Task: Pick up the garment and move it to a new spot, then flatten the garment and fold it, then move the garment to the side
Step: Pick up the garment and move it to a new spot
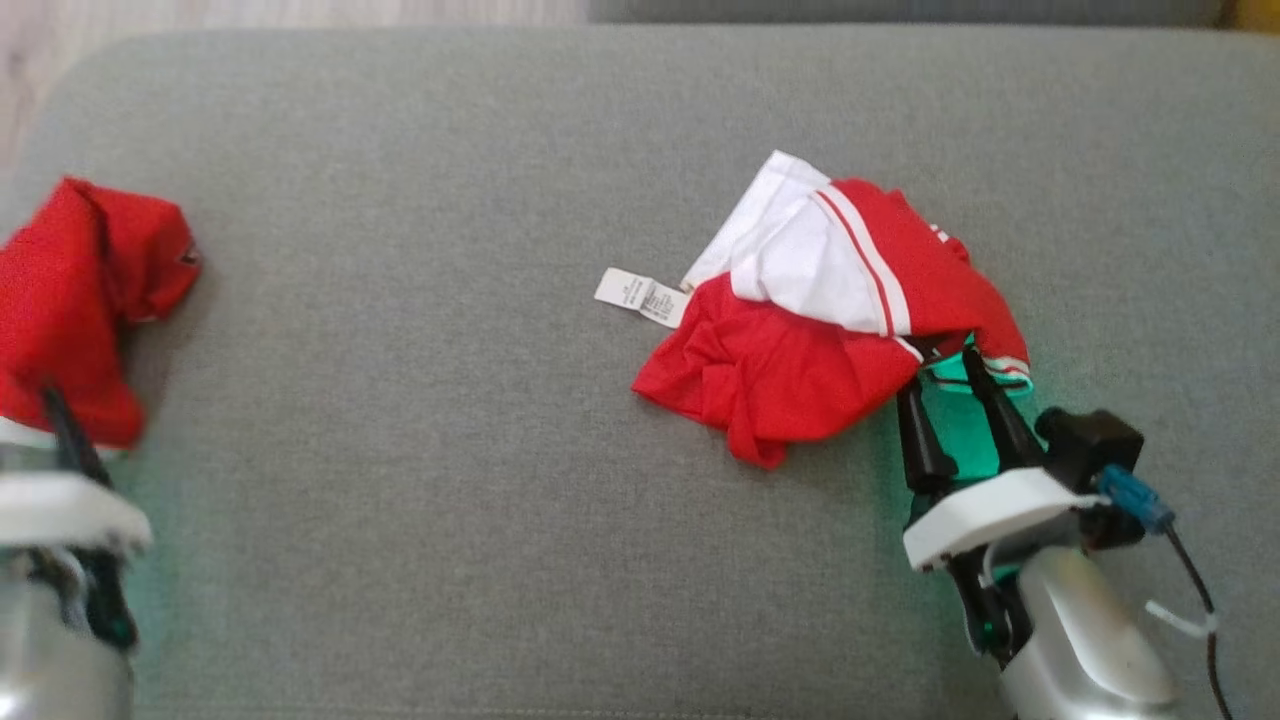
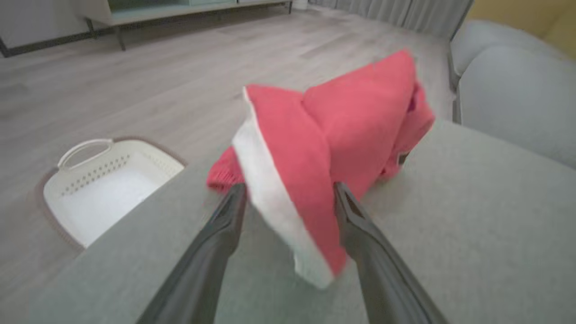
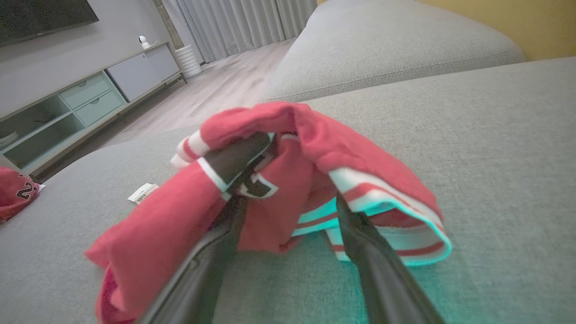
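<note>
**Right arm at the garment, left arm well away from it**

Finds the garment (image 1: pixel 790 375) crumpled right of centre on the grey cushion (image 1: pixel 450 520), red body toward the robot, white sleeve (image 1: pixel 800 262) folded over the top, label (image 1: pixel 642 297) poking out on the left side. Shows no clean long axis in such a heap; runs, if anything, from the label end across to the striped hem (image 3: pixel 396 240) on the right.

Meets that hem with the right gripper (image 1: pixel 937 370): fingers spread wide, clamping nothing, one to each side of the trim, the left one tucked under a red fold in the right wrist view. Lies directly ahead of these jaws, then, and seems to touch them.

Stands well apart at the cushion's left end with the left gripper (image 2: pixel 289 186), likewise spread and released, a second red garment (image 2: pixel 360 117) loose between its fingers, not pinched.

Calls, by this reading, for a close of the right jaws on the hem, that arm being much the nearer. Risks catching one layer only and dragging the heap lopsided.
</note>
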Controlling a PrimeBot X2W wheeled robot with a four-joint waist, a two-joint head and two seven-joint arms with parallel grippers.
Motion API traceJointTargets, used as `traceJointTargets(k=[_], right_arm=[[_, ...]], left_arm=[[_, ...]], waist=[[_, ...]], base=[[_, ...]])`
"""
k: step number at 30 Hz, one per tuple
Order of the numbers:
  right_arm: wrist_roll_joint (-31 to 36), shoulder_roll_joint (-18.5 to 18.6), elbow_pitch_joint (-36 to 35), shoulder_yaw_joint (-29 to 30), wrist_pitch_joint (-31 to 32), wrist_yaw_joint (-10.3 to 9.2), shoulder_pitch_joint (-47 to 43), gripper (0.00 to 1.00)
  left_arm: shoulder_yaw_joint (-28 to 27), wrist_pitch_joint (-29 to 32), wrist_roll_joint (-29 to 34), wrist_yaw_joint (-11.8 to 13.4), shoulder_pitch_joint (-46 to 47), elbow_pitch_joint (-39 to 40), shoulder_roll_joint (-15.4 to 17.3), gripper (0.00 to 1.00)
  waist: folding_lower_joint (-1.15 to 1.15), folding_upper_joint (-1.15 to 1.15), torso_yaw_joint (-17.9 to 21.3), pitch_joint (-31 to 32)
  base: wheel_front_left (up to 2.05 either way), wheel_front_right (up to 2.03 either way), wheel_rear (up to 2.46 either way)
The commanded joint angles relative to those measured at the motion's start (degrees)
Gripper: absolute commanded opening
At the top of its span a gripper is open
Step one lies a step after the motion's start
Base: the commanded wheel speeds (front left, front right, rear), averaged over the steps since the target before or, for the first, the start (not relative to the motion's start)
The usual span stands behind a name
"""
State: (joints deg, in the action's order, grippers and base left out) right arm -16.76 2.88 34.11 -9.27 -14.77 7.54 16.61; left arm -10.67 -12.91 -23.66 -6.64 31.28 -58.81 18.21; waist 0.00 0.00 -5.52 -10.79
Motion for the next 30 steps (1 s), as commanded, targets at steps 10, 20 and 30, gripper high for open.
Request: traceJointTargets(k=[10, 20, 30], right_arm=[[-0.6, 0.0, -0.5, -1.1, -0.2, -0.05, -1.8, 1.00], [-0.7, 0.0, -2.0, -0.3, -0.2, -0.05, -1.9, 1.00], [1.2, 0.0, -1.9, 1.4, -0.2, -0.05, -3.1, 1.00]], left_arm=[[0.2, -1.3, 1.6, 1.8, -0.9, -1.9, 5.8, 1.00], [4.7, -2.1, 6.2, 0.8, 2.2, 14.2, 2.6, 1.00], [8.2, -2.1, 9.2, 0.2, -6.5, 23.0, -9.9, 1.00]], waist=[[0.00, 0.00, -2.2, 4.5], [0.00, 0.00, -1.3, 5.6], [0.00, 0.00, 3.7, 7.7]], base=[[0.00, 0.00, 0.00], [0.00, 0.00, 0.00], [0.00, 0.00, 0.00]])
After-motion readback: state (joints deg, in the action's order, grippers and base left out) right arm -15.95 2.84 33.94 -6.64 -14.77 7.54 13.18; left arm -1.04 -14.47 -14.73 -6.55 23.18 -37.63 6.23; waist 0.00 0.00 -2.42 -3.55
